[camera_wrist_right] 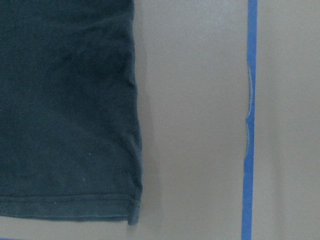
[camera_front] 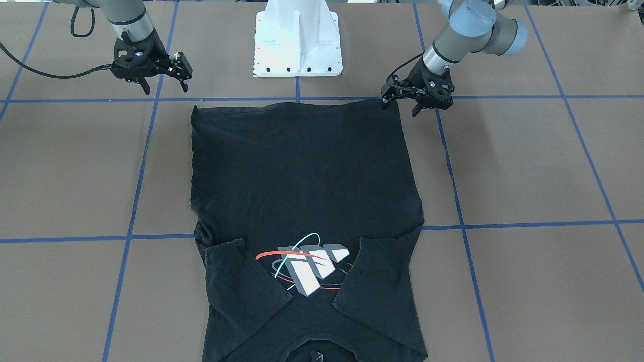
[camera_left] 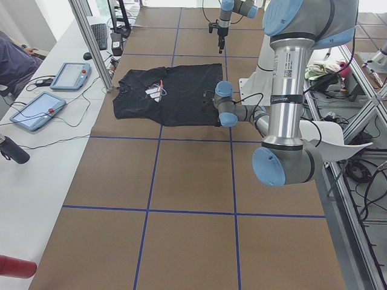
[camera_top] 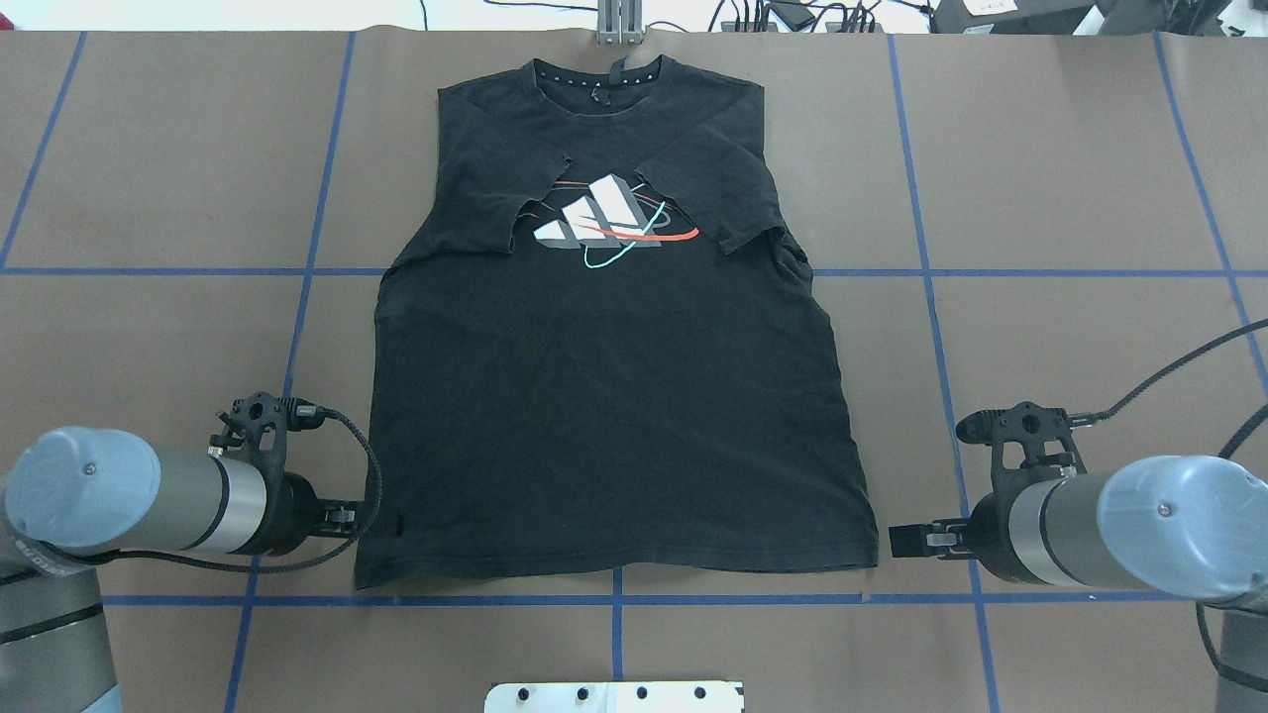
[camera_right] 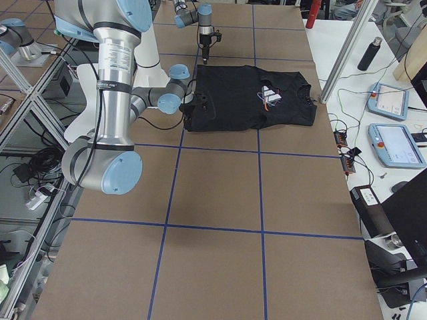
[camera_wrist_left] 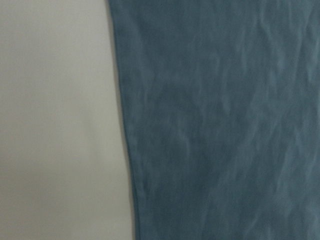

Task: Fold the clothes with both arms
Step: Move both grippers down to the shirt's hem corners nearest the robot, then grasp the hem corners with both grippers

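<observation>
Overhead exterior view: the black T-shirt (camera_top: 614, 416) lies flat on the brown counter (camera_top: 1070, 178), logo (camera_top: 594, 223) up, both sleeves folded in over the chest, collar at the far edge, hem toward the robot; the left tool (camera_front: 400, 107), jaws spread, sits at the hem's left corner; the right tool (camera_front: 166, 86), jaws wide, hangs just off the right corner, clear of the cloth.

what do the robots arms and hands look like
The left arm and right arm are silver-grey tubes with rounded light-blue joint caps. The left hand and right hand are black, each with two slim fingers. A black cable loops along each wrist.
</observation>
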Controlling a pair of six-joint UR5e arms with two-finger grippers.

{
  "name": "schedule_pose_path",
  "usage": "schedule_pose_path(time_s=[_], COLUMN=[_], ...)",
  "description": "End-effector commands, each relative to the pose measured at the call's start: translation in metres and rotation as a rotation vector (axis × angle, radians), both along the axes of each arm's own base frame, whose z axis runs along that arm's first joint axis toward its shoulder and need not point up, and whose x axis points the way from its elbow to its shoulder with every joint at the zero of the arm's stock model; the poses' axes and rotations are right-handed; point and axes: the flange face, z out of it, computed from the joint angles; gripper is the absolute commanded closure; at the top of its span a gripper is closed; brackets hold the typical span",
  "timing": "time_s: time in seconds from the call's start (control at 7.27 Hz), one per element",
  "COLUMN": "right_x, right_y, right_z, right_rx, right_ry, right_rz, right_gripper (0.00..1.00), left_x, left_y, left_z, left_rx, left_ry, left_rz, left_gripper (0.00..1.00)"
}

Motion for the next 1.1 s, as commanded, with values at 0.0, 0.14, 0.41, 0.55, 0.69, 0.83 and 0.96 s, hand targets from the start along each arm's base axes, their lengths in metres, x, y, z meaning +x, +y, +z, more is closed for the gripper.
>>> schedule_pose_path(time_s=[0.0, 0.14, 0.41, 0.55, 0.69, 0.83, 0.96], right_x=[0.009, 0.009, 0.009, 0.009, 0.008, 0.009, 0.008], right_y=[0.008, 0.008, 0.008, 0.008, 0.008, 0.008, 0.008], right_z=[0.010, 0.009, 0.008, 0.008, 0.009, 0.008, 0.009], right_rx=[0.012, 0.013, 0.014, 0.014, 0.014, 0.014, 0.014], right_ry=[-0.029, -0.031, -0.033, -0.033, -0.031, -0.033, -0.031], right_rz=[0.001, 0.001, 0.002, 0.002, 0.002, 0.002, 0.002], right_gripper=[0.00, 0.00, 0.00, 0.00, 0.00, 0.00, 0.00], left_x=[0.010, 0.011, 0.014, 0.016, 0.017, 0.018, 0.020], left_y=[0.019, 0.019, 0.020, 0.024, 0.025, 0.025, 0.026], left_z=[0.002, 0.004, 0.008, 0.009, 0.010, 0.012, 0.015], left_rx=[-0.028, -0.026, -0.029, -0.030, -0.031, -0.032, -0.035], left_ry=[-0.004, -0.008, -0.018, -0.019, -0.021, -0.025, -0.029], left_rz=[0.023, 0.019, 0.024, 0.031, 0.036, 0.036, 0.040], left_gripper=[0.05, 0.14, 0.34, 0.37, 0.37, 0.37, 0.42])
